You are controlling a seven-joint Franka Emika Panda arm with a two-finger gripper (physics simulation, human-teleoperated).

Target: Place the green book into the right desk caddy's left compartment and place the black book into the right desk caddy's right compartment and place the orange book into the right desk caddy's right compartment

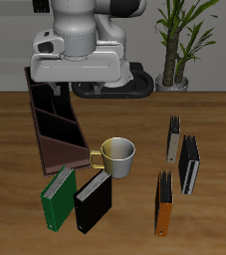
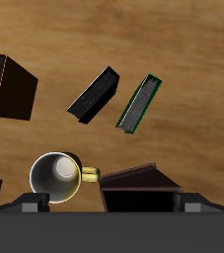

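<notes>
The green book and the black book lie side by side near the table's front edge, just beyond the near end of the right desk caddy. The orange book rests apart from them, past the mug. My gripper hangs high over the table toward the back, open and holding nothing; it is plainly visible in the exterior view. The wrist view looks down on the green book, the black book, the orange book and one end of the caddy.
A cream mug stands beside the caddy's near end, close to the black book. A tan-grey book and a slim black book sit farther back than the orange book. A potted plant stands at the back.
</notes>
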